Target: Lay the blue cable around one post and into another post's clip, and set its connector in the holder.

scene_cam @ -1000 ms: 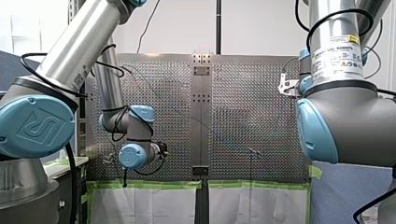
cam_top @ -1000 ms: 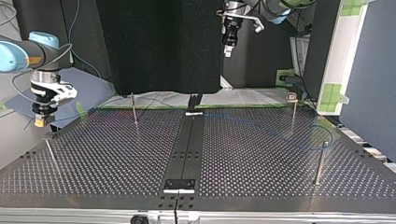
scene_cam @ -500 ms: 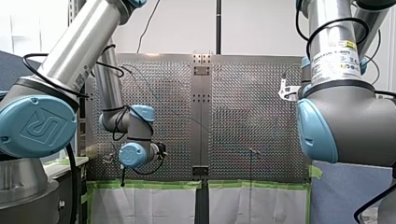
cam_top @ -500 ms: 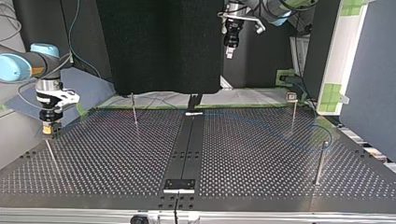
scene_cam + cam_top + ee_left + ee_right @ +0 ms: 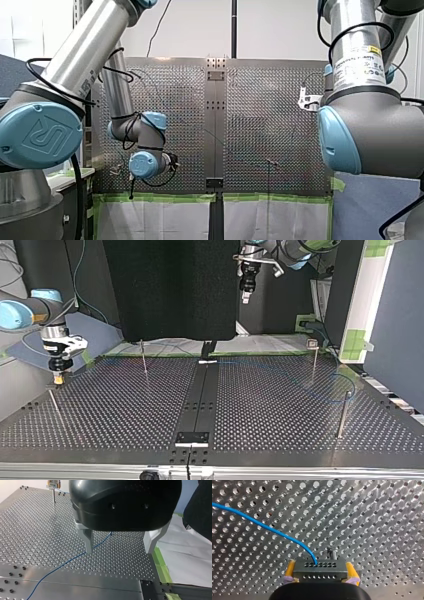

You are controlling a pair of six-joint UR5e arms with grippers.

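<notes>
Nearest, in the right wrist view: the connector (image 5: 319, 568), a dark block with rows of holes, is pinched between the yellow pads (image 5: 290, 570) of my right gripper (image 5: 58, 379). The cable (image 5: 269, 528) leaves its upper face and curves away over the table (image 5: 125, 410). A pin (image 5: 333, 553) stands just ahead of the connector. Whether they touch cannot be told.

Same station, top view: this gripper hangs just above the head of the post (image 5: 56, 407) at the view's left. Change noted: a second ago it stood only slightly further left and higher, and it has since come a little inward and down. Judgement: the connector is being brought to its holder (image 5: 52, 387), taken to be that post's flat head. Seating is not yet confirmed.

Further off: the cable lies slack on the table and loops near the tall post (image 5: 342, 412) at the view's right, with no shift seen. Whether it rounds that post, or sits in the head of the clip post (image 5: 314, 362), cannot be told.

Farthest: my left gripper (image 5: 118, 551) has its fingers spread with nothing between them. It hangs high over the table's far side and has barely moved. Judgement: routing appears outstanding, and seating the connector first may drag the slack cable.
</notes>
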